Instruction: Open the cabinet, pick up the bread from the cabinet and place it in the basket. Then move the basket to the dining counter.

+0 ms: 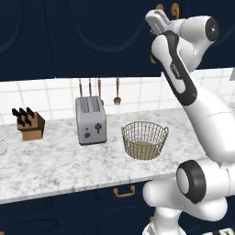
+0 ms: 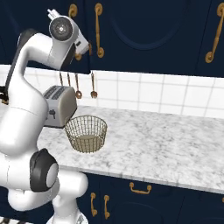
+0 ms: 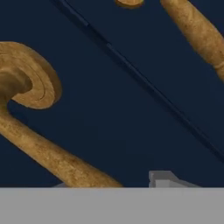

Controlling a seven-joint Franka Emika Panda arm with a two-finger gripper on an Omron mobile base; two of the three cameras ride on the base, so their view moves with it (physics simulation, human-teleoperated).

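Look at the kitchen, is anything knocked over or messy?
Nothing stands out. The basket, toaster and knife block all stand upright on the marbled counter, with nothing spilled. The left cabinet door looks slightly ajar, and the gripper is up at a brass handle.

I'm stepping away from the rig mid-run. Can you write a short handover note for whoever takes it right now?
Gripper: up at the cabinet, jaws open around the brass door handle.
Cabinet: left door slightly ajar; bread inside, unseen.
Basket: empty, on the marble counter right of the toaster.
Done: handle reached.
Left: pull the door open, move the bread into the basket, carry the basket to the dining counter.
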